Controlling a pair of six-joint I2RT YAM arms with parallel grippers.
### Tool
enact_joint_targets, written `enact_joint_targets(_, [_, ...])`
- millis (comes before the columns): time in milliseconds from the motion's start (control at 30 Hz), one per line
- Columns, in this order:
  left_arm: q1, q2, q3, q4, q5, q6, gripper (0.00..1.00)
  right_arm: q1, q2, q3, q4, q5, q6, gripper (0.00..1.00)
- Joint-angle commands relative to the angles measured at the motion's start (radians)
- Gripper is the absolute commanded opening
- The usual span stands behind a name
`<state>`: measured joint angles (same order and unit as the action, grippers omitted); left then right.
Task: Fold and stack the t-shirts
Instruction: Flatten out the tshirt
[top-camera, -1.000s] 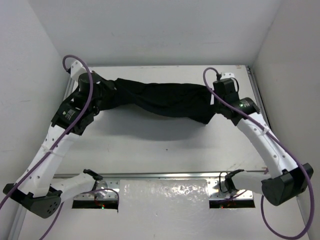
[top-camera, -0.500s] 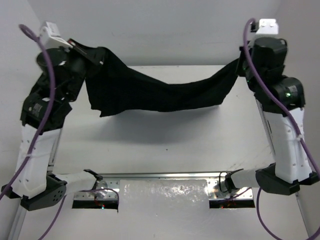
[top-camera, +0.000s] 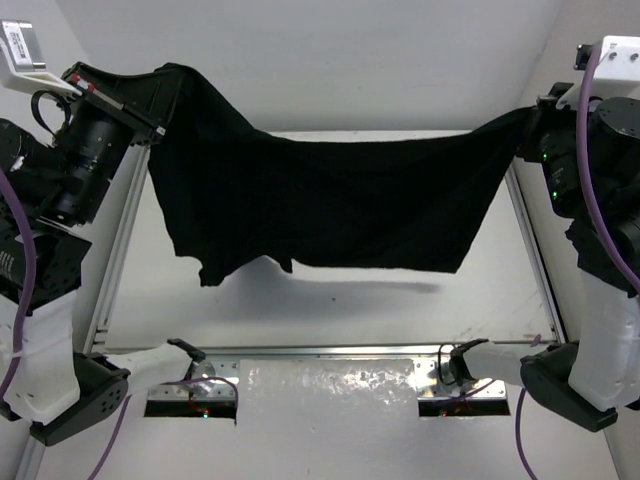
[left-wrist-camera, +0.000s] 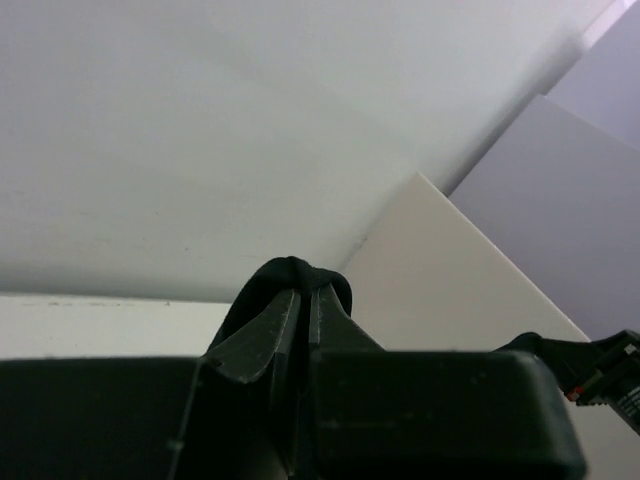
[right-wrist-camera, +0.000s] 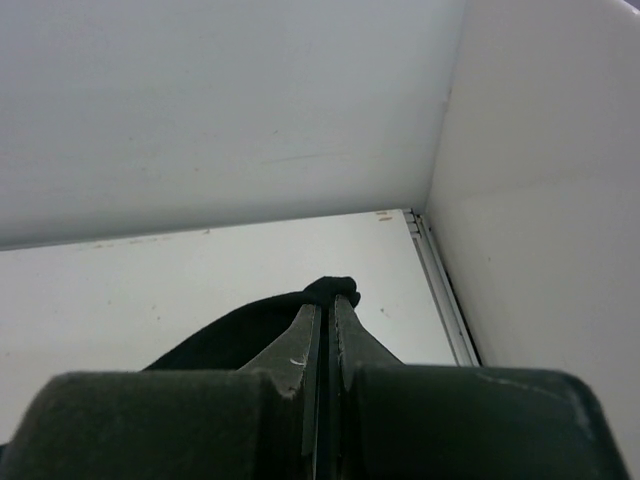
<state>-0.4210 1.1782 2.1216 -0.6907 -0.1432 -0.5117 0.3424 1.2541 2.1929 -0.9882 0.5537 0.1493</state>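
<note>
The black t-shirt (top-camera: 320, 205) hangs spread in the air above the counter (top-camera: 330, 320), stretched across from the left edge to the right edge like a sagging curtain. Its top line dips in the middle. Its lower edge droops lowest near the left side, where a loose flap dangles. A soft shadow (top-camera: 380, 285) lies on the counter beneath it.

The left fingers (left-wrist-camera: 262, 338) are pinched narrow on a small bunch of the black cloth at the shirt's upper left corner. The right fingers (right-wrist-camera: 288, 358) are pressed together on a fold at its upper right corner. The left arm (top-camera: 40, 250) and right arm (top-camera: 610, 250) both stand tall at the counter's side edges, close to the white walls (top-camera: 320, 60).
</note>
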Motion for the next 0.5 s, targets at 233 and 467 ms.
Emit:
enact_joint_targets(233, [0.004,0.072,0.14,0.042,0.111,0.128,0.0,-0.002,-0.022,0.019,0.057,0.025,-0.034,0.0])
enact_joint_targets(467, [0.004,0.037,0.141,-0.012,0.042,0.055,0.0,-0.002,-0.071,-0.021,0.085,0.052,-0.045,0.0])
